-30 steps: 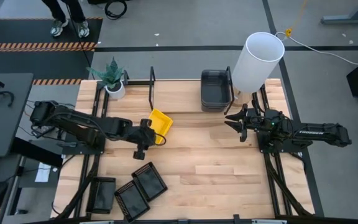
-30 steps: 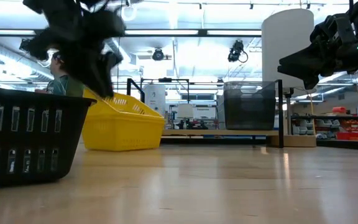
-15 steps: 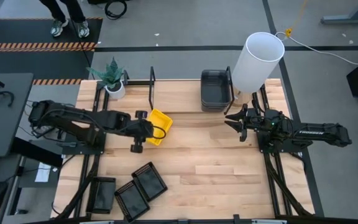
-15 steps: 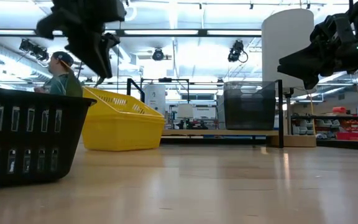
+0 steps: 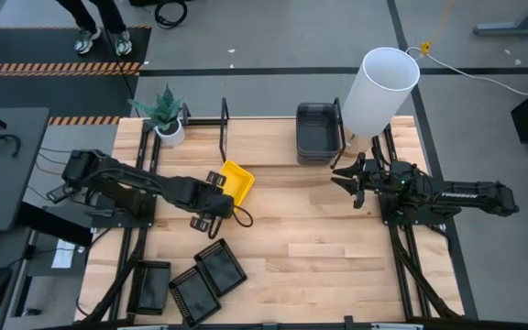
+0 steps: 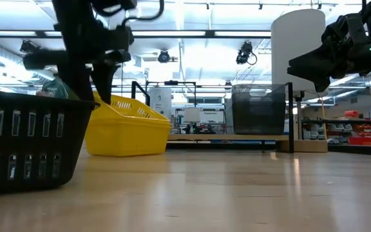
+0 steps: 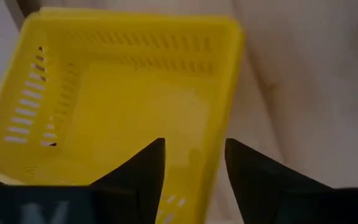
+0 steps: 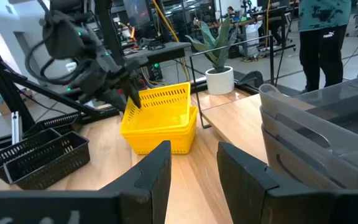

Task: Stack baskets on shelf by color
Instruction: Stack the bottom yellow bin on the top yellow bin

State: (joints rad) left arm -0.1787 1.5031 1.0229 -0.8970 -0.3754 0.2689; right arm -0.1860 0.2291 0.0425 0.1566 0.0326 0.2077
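Left wrist view has the left claw (image 7: 194,163) poised right above the near rim of the yellow basket (image 7: 129,106), fingers apart, one hanging over the tray's inside and the other just past its wall, and nothing caught between them. The danger here is that wall: the basket looks tilted in the low view, one edge riding higher, possibly one yellow tray sitting crooked in another. If the claw drops with a finger landing on top of the rim rather than astride it, I'd expect the light plastic to skate across the surface (image 5: 337,238) or tip over. A pinch on the thin wall alone could also let the tray swing and spill from the grip on the way to the shelf (image 5: 273,158).

From overhead, the yellow basket (image 5: 235,184) sits near the left end of the shelf. The smoky grey baskets (image 5: 317,132) are stacked farther along, beside the white cylinder (image 5: 379,92). Three black baskets (image 5: 195,282) wait at the front left of the surface. The right claw (image 5: 340,179) hovers near the grey stack, fingers parted, empty
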